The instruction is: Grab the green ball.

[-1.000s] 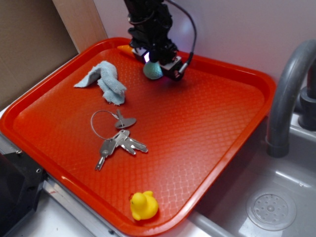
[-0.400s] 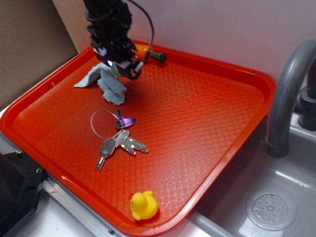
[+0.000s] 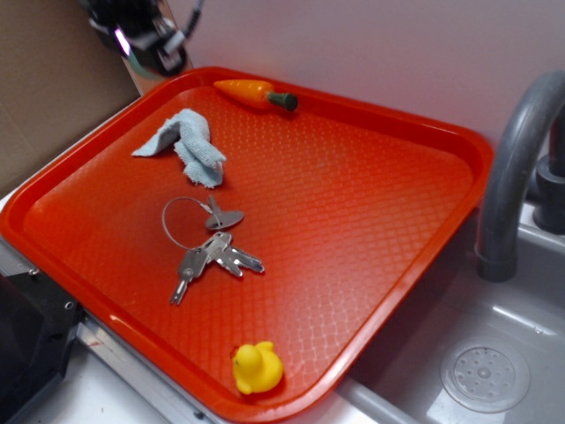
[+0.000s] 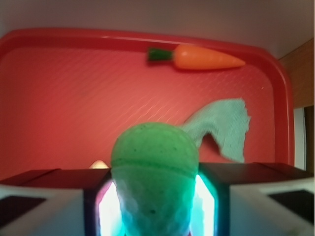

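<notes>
In the wrist view the green ball (image 4: 155, 177) fills the gap between my two lit fingers, squeezed and held well above the red tray (image 4: 59, 98). My gripper (image 4: 155, 206) is shut on it. In the exterior view my gripper (image 3: 146, 40) is high at the top left, above the tray's far left rim (image 3: 177, 84); the ball itself is hidden there. The orange toy carrot (image 3: 252, 93) with its dark green top lies at the tray's far edge and also shows in the wrist view (image 4: 204, 58).
A pale blue cloth (image 3: 187, 146) lies at the tray's back left. A bunch of keys on a wire ring (image 3: 212, 247) lies mid-left. A yellow rubber duck (image 3: 257, 367) sits at the front rim. A grey tap (image 3: 516, 168) and sink (image 3: 485, 375) stand on the right.
My gripper has carried the ball up and to the left, from beside the carrot, over the cloth, to above the tray's far left rim. The carrot is now uncovered.
</notes>
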Robot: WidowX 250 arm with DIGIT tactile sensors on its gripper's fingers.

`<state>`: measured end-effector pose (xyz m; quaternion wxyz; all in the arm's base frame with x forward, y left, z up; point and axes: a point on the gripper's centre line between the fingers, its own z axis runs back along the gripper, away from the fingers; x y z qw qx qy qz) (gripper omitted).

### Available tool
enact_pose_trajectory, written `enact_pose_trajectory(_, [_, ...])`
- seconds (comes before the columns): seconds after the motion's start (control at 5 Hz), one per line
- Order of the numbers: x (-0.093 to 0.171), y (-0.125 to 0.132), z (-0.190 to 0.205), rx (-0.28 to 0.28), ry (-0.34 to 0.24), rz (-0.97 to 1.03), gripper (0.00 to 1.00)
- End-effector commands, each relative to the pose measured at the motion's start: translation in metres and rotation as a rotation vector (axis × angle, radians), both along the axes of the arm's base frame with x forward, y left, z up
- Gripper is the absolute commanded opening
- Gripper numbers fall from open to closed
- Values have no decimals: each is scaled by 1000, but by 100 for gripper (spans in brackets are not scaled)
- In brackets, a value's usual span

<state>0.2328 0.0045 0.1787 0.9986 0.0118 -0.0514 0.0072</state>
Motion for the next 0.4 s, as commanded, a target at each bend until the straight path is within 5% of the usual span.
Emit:
enact_pose_trajectory(0.0, [-30,9,60,-51,-11,96,0])
enact_pose_trajectory(0.2, [-24,15,45,11,-12,125,0])
